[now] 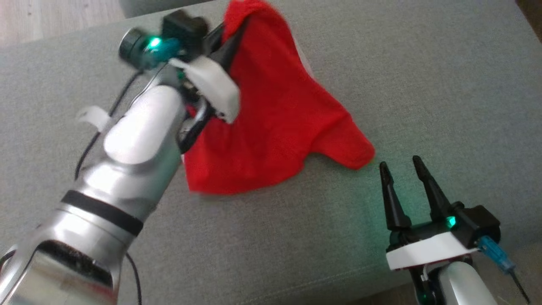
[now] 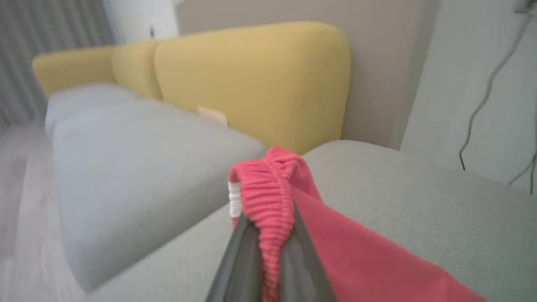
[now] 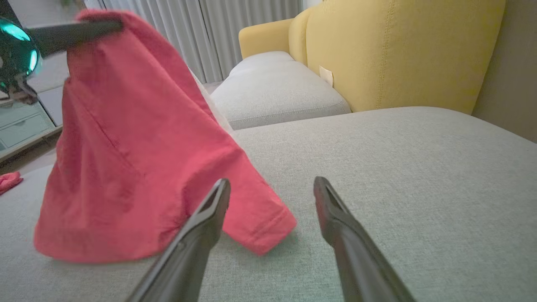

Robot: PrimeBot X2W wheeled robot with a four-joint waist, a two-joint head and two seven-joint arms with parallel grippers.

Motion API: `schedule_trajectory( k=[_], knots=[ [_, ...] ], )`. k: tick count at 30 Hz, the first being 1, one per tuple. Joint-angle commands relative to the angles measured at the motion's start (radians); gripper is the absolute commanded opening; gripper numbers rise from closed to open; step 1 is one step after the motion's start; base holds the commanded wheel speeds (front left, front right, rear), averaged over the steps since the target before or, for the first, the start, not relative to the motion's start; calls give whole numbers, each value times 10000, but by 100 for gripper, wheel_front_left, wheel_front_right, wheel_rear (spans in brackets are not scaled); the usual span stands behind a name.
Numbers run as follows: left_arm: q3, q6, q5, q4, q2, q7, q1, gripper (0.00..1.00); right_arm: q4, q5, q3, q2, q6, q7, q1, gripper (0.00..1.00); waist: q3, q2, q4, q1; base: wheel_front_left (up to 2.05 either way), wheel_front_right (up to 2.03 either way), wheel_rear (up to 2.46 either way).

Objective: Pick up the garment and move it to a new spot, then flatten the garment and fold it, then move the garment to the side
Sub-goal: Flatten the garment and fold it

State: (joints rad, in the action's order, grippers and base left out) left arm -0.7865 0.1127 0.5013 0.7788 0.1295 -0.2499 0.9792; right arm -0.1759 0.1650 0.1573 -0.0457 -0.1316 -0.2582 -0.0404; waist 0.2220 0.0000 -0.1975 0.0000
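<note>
My left fingers (image 2: 239,260) clench the garment (image 1: 271,127) by its ribbed edge, holding it raised, hem on the sofa (image 1: 423,84); my right fingers (image 1: 391,199) stand released beside its lower corner.

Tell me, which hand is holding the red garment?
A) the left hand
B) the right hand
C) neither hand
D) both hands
A: the left hand pinches the ribbed edge of the red garment, while the right hand stands open, apart from it.

The garment (image 1: 271,127) hangs from the left claw (image 1: 241,27) above the sofa seat (image 1: 423,84), lower edge resting on it; the right claw (image 1: 400,163) sits just right of the sleeve, the backrest (image 3: 402,54) behind.
</note>
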Motion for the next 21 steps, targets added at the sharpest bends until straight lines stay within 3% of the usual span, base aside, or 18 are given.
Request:
schedule_trajectory(
  k=[1,7,11,15,16,17,18,21],
  knots=[
    [128,-116,-525,-980,328,-105,202,0,306,78,148,-45,9,-36,-191,100,-46,0,94,0,0,0,0],
    [-541,-398,-2396,-4005,1159,-115,-2675,0,420,126,-61,-45,9,-36,-50,100,73,0,618,0,0,0,0],
    [-890,-224,-2620,-4517,1616,-116,-4694,0,466,47,-158,-45,9,-36,-111,100,199,0,982,0,0,0,0],
    [-988,-14,-2461,-4768,1570,-117,-5819,0,486,-80,-334,-45,9,-36,-140,100,237,0,1436,0,0,0,0],
    [-956,22,-2399,-4807,1530,-117,-5980,11,480,-109,-358,-45,9,-36,-138,100,226,0,1537,0,0,0,0],
    [-968,60,-2367,-4839,1500,-117,-6092,47,474,-129,-371,-45,9,-36,-141,100,212,0,1626,0,0,0,0],
    [-948,89,-2296,-4861,1451,-117,-6178,100,468,-146,-370,-45,9,-36,-148,100,194,0,1704,0,0,0,0],
    [-859,150,-1920,-4978,1289,-117,-6347,100,451,-162,-329,-45,9,-36,-170,100,124,0,1843,0,0,0,0]
  ],
)
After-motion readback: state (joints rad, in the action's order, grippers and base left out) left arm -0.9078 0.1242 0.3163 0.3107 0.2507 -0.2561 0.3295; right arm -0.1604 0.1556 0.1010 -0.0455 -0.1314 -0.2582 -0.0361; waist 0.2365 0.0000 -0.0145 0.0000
